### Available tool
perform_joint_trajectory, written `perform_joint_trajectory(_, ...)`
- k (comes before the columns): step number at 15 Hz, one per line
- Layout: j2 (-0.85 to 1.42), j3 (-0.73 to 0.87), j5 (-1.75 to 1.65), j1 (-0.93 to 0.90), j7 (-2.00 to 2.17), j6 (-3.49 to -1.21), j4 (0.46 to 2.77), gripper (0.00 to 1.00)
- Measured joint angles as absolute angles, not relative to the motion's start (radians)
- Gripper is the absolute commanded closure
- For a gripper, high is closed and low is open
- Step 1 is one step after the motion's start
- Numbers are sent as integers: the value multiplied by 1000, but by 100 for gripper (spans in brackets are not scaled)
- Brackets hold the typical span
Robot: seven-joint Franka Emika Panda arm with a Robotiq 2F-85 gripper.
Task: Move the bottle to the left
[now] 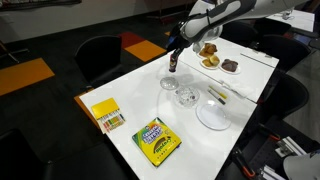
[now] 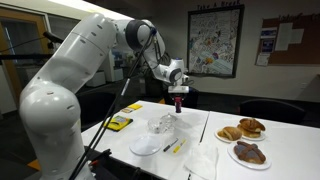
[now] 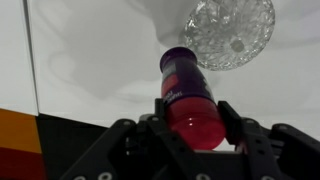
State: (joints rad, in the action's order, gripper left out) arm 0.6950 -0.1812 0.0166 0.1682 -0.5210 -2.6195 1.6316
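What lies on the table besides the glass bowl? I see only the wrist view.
Observer: A yellow crayon box lies flat, far from the bottle, toward the opposite end of the table.
Operator: Is anything else near my path?
Observer: A white plate lies on the table, on the far side of the bowl from the bottle.
Operator: And how is the bottle held?
Observer: In an exterior view the hand holds it upright by its upper part, near a corner of the table.
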Motion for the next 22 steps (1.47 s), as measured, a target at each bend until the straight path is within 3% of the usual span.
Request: perform_joint_trajectory(22,654,-380,13,23,-683,-2644,1856,70)
